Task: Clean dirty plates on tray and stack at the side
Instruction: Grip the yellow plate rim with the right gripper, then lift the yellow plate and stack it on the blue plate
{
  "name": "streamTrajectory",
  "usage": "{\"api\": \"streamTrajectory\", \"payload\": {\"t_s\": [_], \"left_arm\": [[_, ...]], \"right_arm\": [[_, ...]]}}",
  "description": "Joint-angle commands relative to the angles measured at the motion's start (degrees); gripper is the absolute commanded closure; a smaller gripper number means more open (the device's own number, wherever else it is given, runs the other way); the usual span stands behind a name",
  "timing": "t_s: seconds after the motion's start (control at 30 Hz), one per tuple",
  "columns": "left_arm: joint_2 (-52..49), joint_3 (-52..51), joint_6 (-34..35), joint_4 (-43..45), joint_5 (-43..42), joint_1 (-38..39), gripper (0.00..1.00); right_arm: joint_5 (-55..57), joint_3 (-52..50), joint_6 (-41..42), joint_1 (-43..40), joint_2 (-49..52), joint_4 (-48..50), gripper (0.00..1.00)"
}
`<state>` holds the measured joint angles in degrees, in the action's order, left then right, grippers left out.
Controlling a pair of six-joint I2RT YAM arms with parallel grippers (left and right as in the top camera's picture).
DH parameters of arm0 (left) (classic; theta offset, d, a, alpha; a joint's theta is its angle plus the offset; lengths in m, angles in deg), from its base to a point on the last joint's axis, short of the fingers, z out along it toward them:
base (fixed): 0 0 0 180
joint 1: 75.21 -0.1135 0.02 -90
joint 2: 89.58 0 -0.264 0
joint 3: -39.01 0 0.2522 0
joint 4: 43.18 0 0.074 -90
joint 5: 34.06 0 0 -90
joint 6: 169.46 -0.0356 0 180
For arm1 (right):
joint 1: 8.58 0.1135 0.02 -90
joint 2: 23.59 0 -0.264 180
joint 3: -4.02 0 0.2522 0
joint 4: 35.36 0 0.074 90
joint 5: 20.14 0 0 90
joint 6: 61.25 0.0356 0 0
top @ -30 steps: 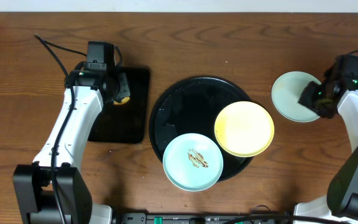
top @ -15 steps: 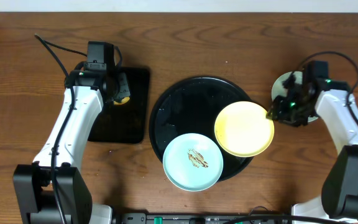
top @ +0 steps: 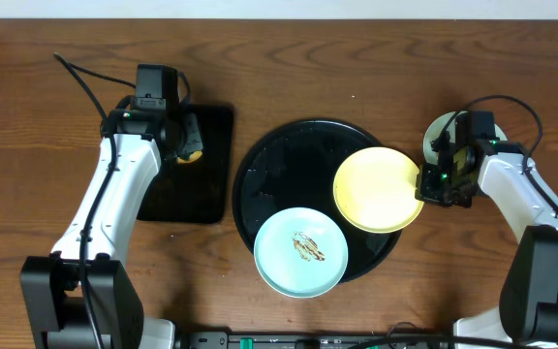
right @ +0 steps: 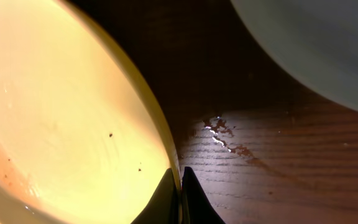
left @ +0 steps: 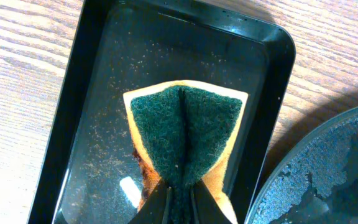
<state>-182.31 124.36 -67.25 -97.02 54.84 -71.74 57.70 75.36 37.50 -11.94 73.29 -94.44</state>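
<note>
— Item: right gripper?
— We log its fingers pinched on the rim of the yellow plate, which lies partly on the tray. A pale plate sits just beyond the fingers.
— Item: left gripper?
— We log it clamping the sponge over the rectangular tray.

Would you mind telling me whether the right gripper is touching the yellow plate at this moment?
Touching. The right wrist view shows the right gripper with its two fingers pinched on the rim of the yellow plate, no gap visible.
</note>
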Motion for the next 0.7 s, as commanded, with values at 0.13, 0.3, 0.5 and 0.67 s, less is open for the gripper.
{"api": "streamTrajectory", "payload": {"t_s": [0.13,0.3,0.5,0.67], "left_arm": [[0.5,-0.1,0.5,0.0,0.7,-0.2,0.92],[0.5,-0.1,0.5,0.0,0.7,-0.2,0.92],[0.5,-0.1,0.5,0.0,0.7,-0.2,0.91],[0.5,-0.1,0.5,0.0,0.7,-0.2,0.91]], "right_arm": [[1.1,4.9,0.8,0.4,-2.5,0.2,0.99],[1.2,8.7,-2.6,1.9,-5.7,2.2,0.99],[8.9,8.8,-3.7,8.0,-7.6,4.1,0.99],[22.8,8.8,-3.7,15.5,-7.7,6.2,0.99]]}}
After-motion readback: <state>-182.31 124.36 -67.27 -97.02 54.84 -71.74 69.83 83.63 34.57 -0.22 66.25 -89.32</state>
